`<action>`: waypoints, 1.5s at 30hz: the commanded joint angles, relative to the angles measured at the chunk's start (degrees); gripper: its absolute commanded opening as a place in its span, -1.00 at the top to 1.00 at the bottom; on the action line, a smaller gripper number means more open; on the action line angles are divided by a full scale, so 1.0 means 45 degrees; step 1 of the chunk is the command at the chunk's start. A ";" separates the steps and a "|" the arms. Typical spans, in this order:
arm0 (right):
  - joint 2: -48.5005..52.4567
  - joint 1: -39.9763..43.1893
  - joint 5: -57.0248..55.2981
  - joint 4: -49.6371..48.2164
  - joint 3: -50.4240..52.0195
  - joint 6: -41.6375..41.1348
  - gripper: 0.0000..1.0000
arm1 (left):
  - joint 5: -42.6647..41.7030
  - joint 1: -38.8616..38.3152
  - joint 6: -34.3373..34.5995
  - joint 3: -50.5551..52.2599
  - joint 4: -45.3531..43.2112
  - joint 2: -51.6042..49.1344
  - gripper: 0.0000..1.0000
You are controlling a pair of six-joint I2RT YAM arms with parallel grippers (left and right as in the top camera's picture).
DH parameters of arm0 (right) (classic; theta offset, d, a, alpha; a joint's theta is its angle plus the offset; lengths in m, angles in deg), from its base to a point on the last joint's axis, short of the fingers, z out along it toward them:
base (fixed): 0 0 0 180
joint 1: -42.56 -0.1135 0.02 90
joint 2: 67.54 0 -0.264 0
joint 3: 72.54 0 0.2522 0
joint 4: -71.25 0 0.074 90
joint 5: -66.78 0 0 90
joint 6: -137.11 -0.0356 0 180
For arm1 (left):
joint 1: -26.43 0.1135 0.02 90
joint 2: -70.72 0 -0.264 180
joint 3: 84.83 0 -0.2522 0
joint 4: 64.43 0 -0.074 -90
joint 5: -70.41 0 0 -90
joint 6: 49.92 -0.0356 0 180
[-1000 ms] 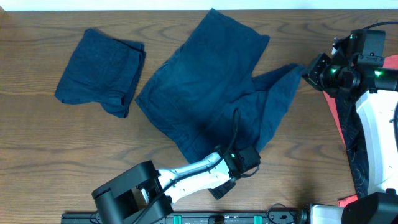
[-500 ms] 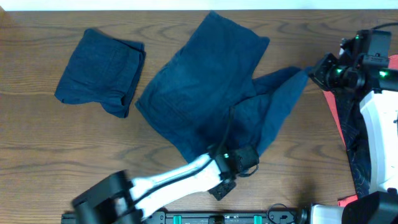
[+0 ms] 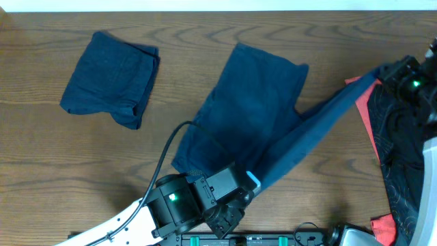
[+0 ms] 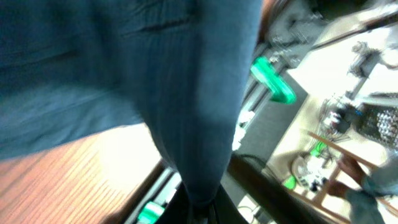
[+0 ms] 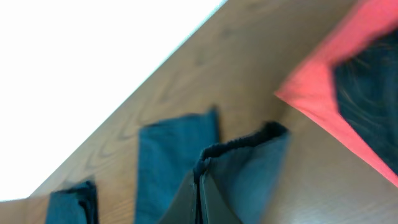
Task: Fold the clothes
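1. Fingertips of the left gripper point(image 3: 251, 184) and right gripper point(image 3: 384, 71) are pressed together on the unfolded shorts point(image 3: 252, 109), each pinching one end of a leg.
2. Since one second ago, the right gripper has retreated toward the right edge. The leg, formerly slack, now runs as a taut band from the near edge up to it, and the body has slid mainly toward the near edge. Judgement: stretching phase; fold not yet made.
3. Folded bundle point(image 3: 109, 78) is unmoved near the far-left corner.
4. Red-edged fabric point(image 3: 365, 116) lies at the right edge, beneath the band's upper end.
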 commanded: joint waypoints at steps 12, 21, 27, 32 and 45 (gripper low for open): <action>0.4964 -0.3177 0.0160 -0.6008 -0.0146 -0.0491 0.98 | 0.7111 0.1098 0.4784 0.0039 0.1914 -0.1282 0.88; 0.8029 -0.4114 0.1554 -0.9724 -0.0146 -0.0704 0.98 | 0.7791 0.2463 0.5212 0.0272 0.1948 -0.3589 0.88; 0.9175 -0.4367 0.2341 -1.0676 -0.0146 -0.0733 0.97 | 0.7800 0.3031 0.6241 0.0277 0.2001 -0.4920 0.88; 0.9554 -0.4571 0.2380 -1.0928 -0.0146 -0.0534 0.90 | 0.7800 0.3507 0.6751 0.0277 0.2186 -0.5576 0.88; 0.9476 -0.4012 0.4167 -1.0210 -0.0146 0.0656 0.08 | 0.7907 0.4794 0.6926 0.0063 0.2929 -0.5595 -0.18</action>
